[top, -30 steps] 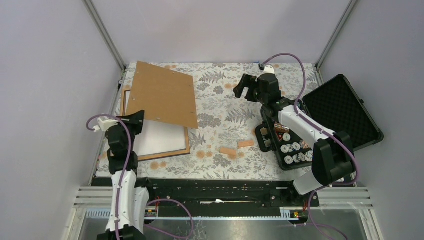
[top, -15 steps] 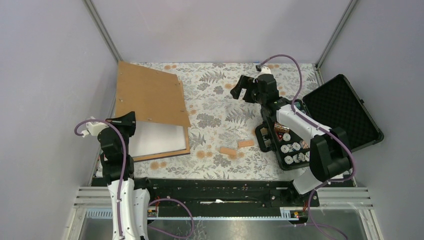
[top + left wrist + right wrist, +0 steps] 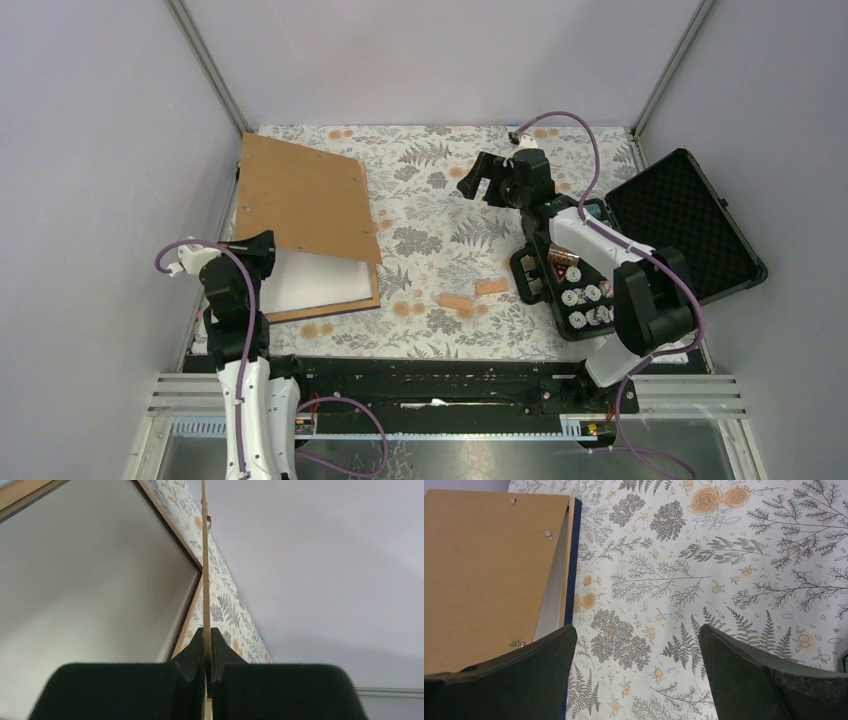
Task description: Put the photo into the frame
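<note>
1. Table (image 3: 450, 220): the work sits along its left edge.
2. Backing board (image 3: 305, 200): over the last second it has shifted slightly further toward the left edge and the near side. It is tilted, its near edge raised over the frame. It covers the frame's far part and leaves the near part exposed.
3. Frame (image 3: 330, 307): lies flat at the left edge and has not moved. The right wrist view shows its navy rim (image 3: 573, 555) beside the board (image 3: 484, 570).
4. Photo (image 3: 310, 278): I take the white sheet inside the frame to be its blank reverse. No printed face shows, so I cannot confirm this.
5. Left gripper (image 3: 206, 635): pinching the board's near-left corner, with the jaws pressed onto the thin edge (image 3: 204, 555).
6. Right gripper (image 3: 635, 630): fingers spread and holding nothing, near the far edge. It has drifted slightly left.

Meaning: in my judgement the photo is probably already in the frame, and the board is being lined up to go over it.
</note>
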### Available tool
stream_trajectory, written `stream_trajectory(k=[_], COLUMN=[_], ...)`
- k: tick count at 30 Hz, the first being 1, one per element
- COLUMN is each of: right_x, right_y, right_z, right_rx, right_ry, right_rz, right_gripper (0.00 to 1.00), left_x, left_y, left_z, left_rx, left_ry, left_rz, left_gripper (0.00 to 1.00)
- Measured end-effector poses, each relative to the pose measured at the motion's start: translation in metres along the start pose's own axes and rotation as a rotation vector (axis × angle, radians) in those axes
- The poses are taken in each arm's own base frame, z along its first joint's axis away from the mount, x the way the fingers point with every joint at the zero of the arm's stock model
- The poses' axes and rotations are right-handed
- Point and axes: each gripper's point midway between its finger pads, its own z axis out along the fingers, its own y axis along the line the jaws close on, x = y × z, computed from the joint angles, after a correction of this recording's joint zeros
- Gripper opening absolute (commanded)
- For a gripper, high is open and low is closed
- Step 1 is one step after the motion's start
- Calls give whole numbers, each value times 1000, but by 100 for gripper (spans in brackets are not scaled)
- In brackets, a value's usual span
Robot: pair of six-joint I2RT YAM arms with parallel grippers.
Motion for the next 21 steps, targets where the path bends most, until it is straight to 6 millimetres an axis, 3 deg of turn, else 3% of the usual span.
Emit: stream_trajectory(k=[21], right_x=[16], right_y=[-4], right_z=[13], right_rx=[-35], right_ry=[60], right_rz=[54], right_gripper=[100], left_x=[-5], left_y=[0], left_z=[-14], left_rx=[-25], left_ry=[-12], left_rz=[48], left_gripper=[0])
